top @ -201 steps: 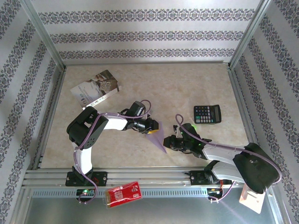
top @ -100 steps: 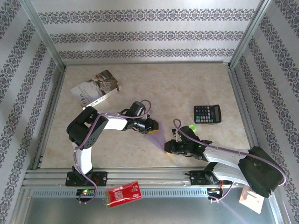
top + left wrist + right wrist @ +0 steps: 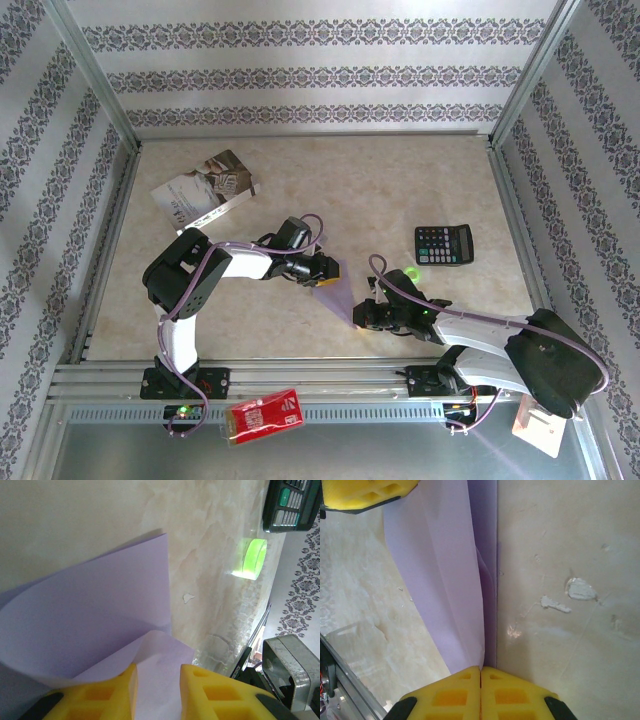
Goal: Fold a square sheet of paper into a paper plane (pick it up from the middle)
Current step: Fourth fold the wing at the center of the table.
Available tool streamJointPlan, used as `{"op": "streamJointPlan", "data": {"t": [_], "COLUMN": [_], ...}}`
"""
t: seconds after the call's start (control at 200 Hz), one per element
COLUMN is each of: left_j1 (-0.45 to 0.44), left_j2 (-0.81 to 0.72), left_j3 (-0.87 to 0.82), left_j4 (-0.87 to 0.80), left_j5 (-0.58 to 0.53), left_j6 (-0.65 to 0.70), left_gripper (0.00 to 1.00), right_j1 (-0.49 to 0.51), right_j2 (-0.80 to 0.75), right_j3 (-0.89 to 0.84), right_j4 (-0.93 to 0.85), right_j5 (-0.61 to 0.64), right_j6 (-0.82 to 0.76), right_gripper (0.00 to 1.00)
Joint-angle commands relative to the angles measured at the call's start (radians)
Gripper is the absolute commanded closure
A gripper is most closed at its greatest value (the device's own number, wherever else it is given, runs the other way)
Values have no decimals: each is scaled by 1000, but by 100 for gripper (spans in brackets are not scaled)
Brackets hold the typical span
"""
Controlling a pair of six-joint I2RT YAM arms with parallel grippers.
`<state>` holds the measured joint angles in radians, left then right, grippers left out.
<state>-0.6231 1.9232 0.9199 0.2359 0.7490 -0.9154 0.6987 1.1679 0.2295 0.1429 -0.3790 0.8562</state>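
Folding at an early stage: square sheet of paper, doubled over once, mid-surface nearer the near edge; right gripper jaws together on its tip, left gripper jaws apart over a layer; plane unformed.

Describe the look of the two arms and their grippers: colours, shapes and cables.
The left arm and the right arm have white links and black joint housings. A purple cable runs along each. The left gripper and the right gripper have yellow, blocky fingers with rectangular recesses.
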Motion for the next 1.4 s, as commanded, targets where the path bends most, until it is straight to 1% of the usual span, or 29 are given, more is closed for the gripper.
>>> {"op": "streamJointPlan", "data": {"t": [0.0, 0.135, 0.38, 0.55, 0.679, 0.759, 0.834, 0.944, 0.964, 1.014, 1.154, 1.394], "left_j1": [17, 20, 20, 20, 20, 20, 20, 20, 21, 20, 20, 20], "left_j2": [24, 12, 21, 22, 22, 23, 23, 23, 23, 21, 22, 18], "left_j3": [-35, -39, -41, -47, -47, -50, -51, -51, -52, -52, -51, -49], "left_j4": [-16, -19, -29, -24, -21, -21, -22, -21, -21, -20, -22, -29], "left_j5": [-27, -27, -28, -28, -28, -27, -28, -28, -28, -29, -30, -28], "left_j6": [23, 28, 39, 36, 37, 35, 36, 35, 34, 35, 35, 36], "left_gripper": [72, 72, 72, 72, 72, 72, 72, 72, 72, 72, 72, 72], "right_j1": [13, 13, 0, -6, -5, 0, 14, 39, 43, 48, 41, 18], "right_j2": [19, 16, -60, -120, -170, -187, -185, -136, -123, -92, -30, 5], "right_j3": [8, 11, 18, 43, 74, 85, 96, 108, 138, 151, 157, 153], "right_j4": [-31, -31, -57, -128, -192, -201, -202, -193, -192, -191, -183, -171], "right_j5": [38, 29, 18, 13, 18, 15, 17, 12, 14, 10, 16, 0], "right_j6": [-13, -10, -8, -29, -61, -71, -78, -91, -93, -97, -100, -114], "right_gripper": [93, 90, 82, 77, 75, 75, 78, 82, 82, 84, 87, 88]}}
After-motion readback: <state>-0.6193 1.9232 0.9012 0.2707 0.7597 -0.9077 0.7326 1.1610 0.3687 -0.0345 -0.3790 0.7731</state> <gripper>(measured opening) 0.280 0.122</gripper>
